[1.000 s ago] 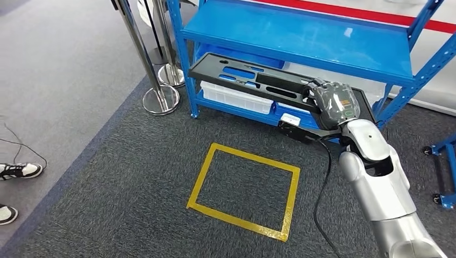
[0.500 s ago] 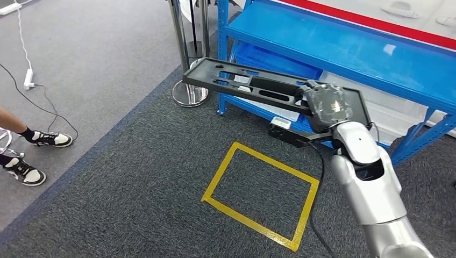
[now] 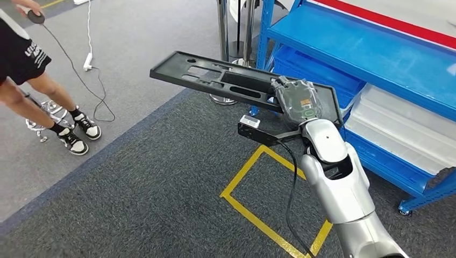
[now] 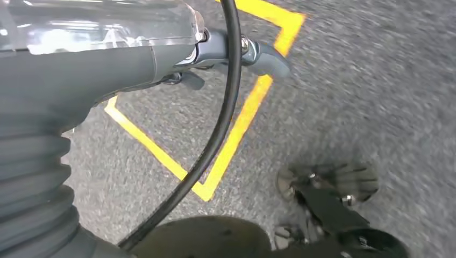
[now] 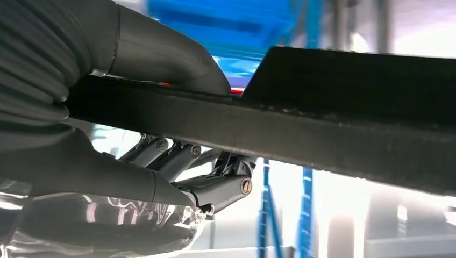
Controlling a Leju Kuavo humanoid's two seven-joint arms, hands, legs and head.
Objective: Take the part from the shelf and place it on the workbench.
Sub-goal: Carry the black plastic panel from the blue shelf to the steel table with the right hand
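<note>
The part point(image 3: 215, 78) is a long flat black plate with slots, held level in the air out from the blue shelf point(image 3: 376, 48). My right hand point(image 3: 298, 99) grips it at its right end, palm cover on top. In the right wrist view the thumb point(image 5: 161, 54) lies over the part's point(image 5: 322, 129) edge, and the fingers point(image 5: 215, 188) curl beneath it. My left hand point(image 4: 107, 59) hangs over the carpet, holding nothing, with a finger point(image 4: 266, 58) stretched out.
The shelf stands at the right with clear bins point(image 3: 398, 129) on its lower level. A yellow tape square point(image 3: 253, 215) marks the dark carpet below my arm. Two steel posts point(image 3: 223, 32) stand beside the shelf. A person point(image 3: 32, 59) stands at the far left near floor cables point(image 3: 88, 80).
The whole view has swung left, so the shelf now sits further right and a person's legs have come into view. The part stays in my right hand's grip.
</note>
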